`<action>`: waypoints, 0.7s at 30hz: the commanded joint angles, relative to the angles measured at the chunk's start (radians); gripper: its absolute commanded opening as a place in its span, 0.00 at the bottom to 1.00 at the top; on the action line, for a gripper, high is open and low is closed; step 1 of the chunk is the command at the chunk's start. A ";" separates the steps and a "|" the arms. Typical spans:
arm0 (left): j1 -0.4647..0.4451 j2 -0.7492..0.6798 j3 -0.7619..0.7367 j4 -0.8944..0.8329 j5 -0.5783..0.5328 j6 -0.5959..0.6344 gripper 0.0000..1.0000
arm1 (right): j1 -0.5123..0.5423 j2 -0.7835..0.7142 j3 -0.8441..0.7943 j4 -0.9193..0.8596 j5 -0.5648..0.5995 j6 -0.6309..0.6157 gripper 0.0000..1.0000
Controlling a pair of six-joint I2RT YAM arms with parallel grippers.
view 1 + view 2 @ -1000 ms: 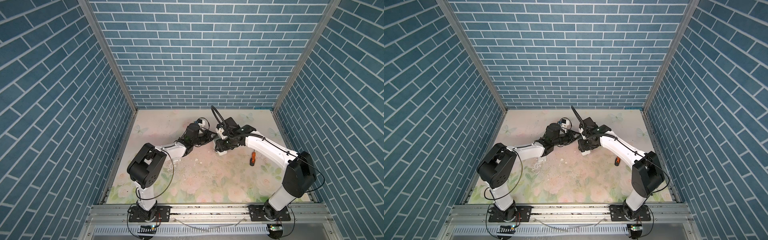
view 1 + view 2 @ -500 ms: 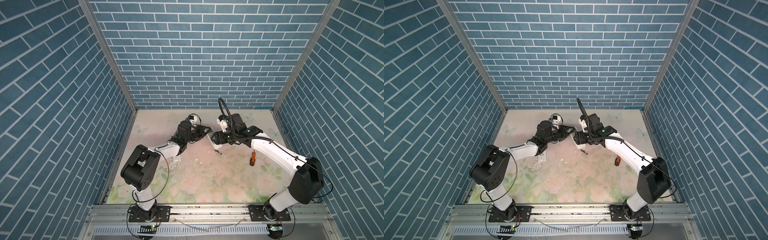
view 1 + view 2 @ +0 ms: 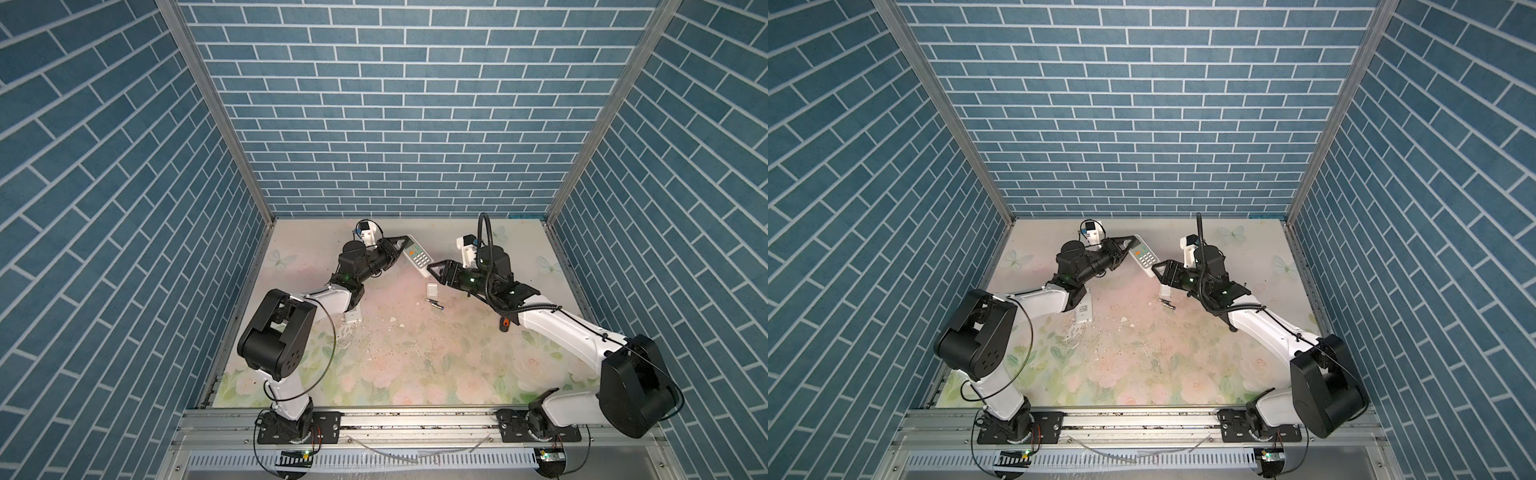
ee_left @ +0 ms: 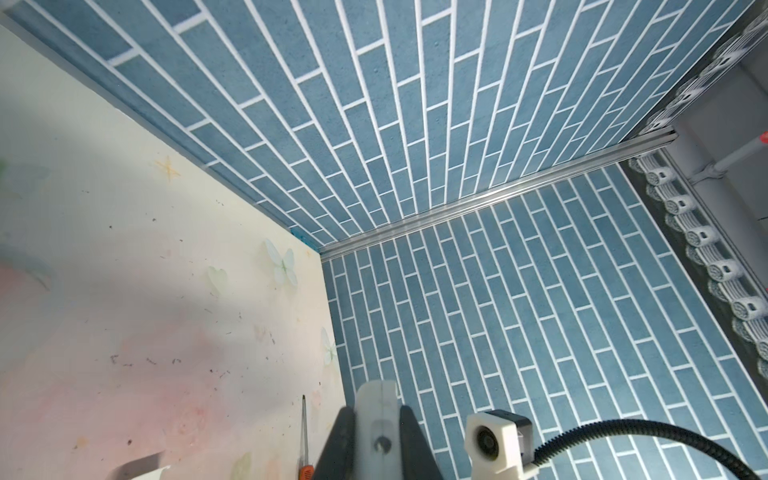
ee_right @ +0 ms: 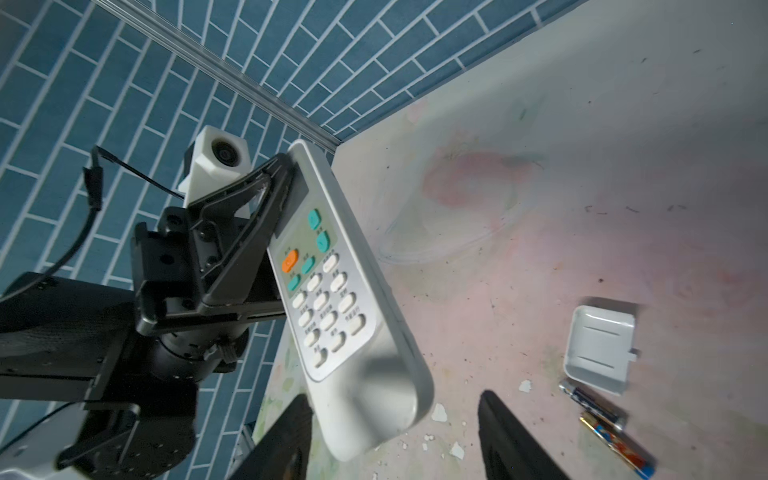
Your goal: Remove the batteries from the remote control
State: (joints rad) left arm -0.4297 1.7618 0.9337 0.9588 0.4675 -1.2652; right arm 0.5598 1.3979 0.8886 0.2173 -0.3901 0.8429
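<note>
Left jaws pinch the remote control [image 5: 345, 291] by its top; right jaws, spread, flank its lower end; they should, I think, close squarely, clear of the 2 batteries [image 5: 617, 442] on the table [image 5: 582, 124].

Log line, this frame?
left claw: shut on white keypad remote control | right claw: open near its end | two dark cylindrical batteries: on table

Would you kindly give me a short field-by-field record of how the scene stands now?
Left gripper: shut on the remote control, at its end above the buttons
Right gripper: open, jaws either side of the remote's free end
Batteries: two, lying close together on the table
Battery cover: on the table, next to the batteries
Screwdriver: on the table, by the right arm
</note>
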 commanded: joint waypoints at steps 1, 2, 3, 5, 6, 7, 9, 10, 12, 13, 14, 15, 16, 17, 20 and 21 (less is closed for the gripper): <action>0.000 0.018 -0.013 0.152 -0.020 -0.049 0.00 | -0.005 0.042 -0.025 0.273 -0.052 0.135 0.63; 0.000 0.017 -0.018 0.157 -0.023 -0.049 0.00 | -0.005 0.051 -0.022 0.297 -0.057 0.141 0.63; -0.001 0.013 -0.023 0.157 -0.025 -0.049 0.00 | -0.005 0.061 -0.017 0.315 -0.061 0.146 0.63; -0.002 0.006 -0.035 0.160 -0.029 -0.048 0.00 | -0.005 0.083 0.005 0.329 -0.072 0.150 0.63; -0.002 0.005 -0.040 0.167 -0.031 -0.048 0.00 | -0.006 0.097 0.019 0.339 -0.082 0.156 0.62; -0.004 0.004 -0.044 0.170 -0.034 -0.049 0.00 | -0.006 0.113 0.030 0.354 -0.092 0.165 0.61; -0.007 0.002 -0.046 0.178 -0.037 -0.049 0.00 | -0.006 0.139 0.047 0.392 -0.107 0.185 0.58; -0.009 0.000 -0.049 0.179 -0.042 -0.049 0.00 | -0.005 0.153 0.055 0.411 -0.116 0.197 0.57; -0.016 -0.001 -0.052 0.181 -0.052 -0.042 0.00 | -0.005 0.177 0.068 0.453 -0.136 0.218 0.54; -0.021 0.000 -0.052 0.181 -0.056 -0.038 0.00 | -0.005 0.189 0.072 0.478 -0.145 0.232 0.54; -0.024 0.003 -0.052 0.185 -0.059 -0.037 0.00 | -0.005 0.198 0.073 0.497 -0.152 0.244 0.53; -0.026 0.007 -0.053 0.191 -0.065 -0.037 0.00 | -0.005 0.206 0.073 0.514 -0.159 0.257 0.52; -0.028 0.011 -0.053 0.200 -0.070 -0.039 0.00 | -0.003 0.212 0.074 0.530 -0.162 0.265 0.51; -0.030 0.014 -0.052 0.206 -0.071 -0.038 0.00 | -0.003 0.215 0.072 0.542 -0.164 0.270 0.51; -0.036 0.020 -0.049 0.212 -0.071 -0.038 0.00 | -0.001 0.218 0.073 0.554 -0.172 0.279 0.45; -0.036 0.022 -0.048 0.212 -0.071 -0.036 0.00 | -0.002 0.218 0.075 0.560 -0.177 0.284 0.42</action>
State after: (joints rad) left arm -0.4580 1.7721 0.8906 1.1187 0.4030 -1.3117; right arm 0.5571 1.6085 0.9100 0.6796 -0.5297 1.0760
